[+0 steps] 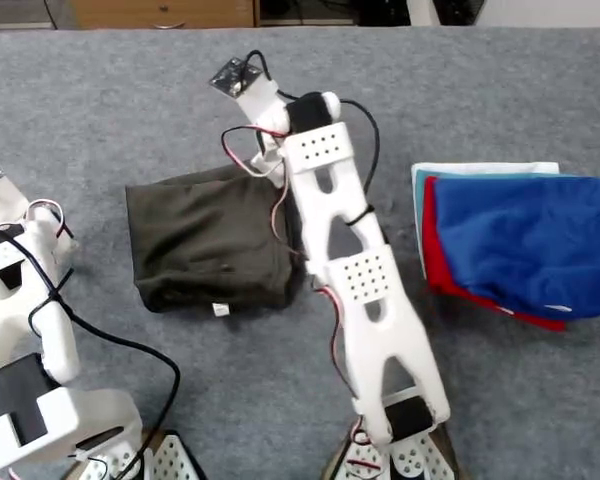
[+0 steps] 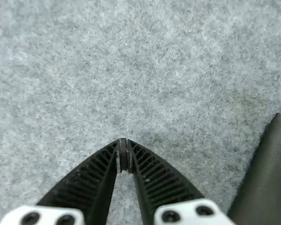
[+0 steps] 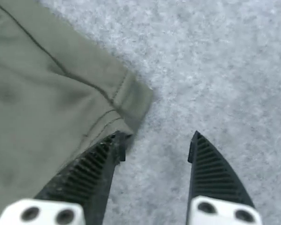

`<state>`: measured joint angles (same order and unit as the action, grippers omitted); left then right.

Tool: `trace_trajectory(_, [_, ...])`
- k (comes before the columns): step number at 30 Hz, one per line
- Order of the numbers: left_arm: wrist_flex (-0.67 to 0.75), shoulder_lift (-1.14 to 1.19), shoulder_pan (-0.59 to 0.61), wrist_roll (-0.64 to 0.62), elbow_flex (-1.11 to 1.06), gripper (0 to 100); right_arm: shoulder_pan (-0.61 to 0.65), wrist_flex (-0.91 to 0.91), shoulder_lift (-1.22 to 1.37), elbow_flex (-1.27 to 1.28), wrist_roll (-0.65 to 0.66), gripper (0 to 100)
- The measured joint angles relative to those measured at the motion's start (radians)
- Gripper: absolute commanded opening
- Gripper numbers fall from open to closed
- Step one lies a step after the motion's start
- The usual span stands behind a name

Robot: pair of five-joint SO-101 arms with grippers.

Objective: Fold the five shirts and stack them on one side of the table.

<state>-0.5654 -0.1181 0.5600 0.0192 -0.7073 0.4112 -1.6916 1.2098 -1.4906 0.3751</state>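
A counter (image 1: 100, 110) covered in grey, felt-like carpet fills the scene under soft, even light. Beyond its far edge stand a light wooden drawer unit (image 1: 165, 12), a dark shadowed gap (image 1: 360, 10) and a white surface (image 1: 550, 10).

The right arm (image 1: 355, 270) stretches out long from its base at the near edge toward the far side. Its white links lie almost in one line and lean slightly to the left, and the wrist bends down at the end. The right gripper (image 3: 157, 140) points downward with its two black ribbed fingers (image 3: 91, 168) spread well apart. The left arm (image 1: 30, 330) sits folded close over its own base at the left edge. The left gripper (image 2: 123, 154) also faces down, its ribbed fingers (image 2: 154, 178) pressed together at the tips.
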Motion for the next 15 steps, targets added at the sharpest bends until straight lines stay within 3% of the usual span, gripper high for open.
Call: trace_trajectory(15, [0.0,0.0,0.0,0.0,-0.005,2,0.023,-0.071,-0.006,-0.031,-0.009,23.2])
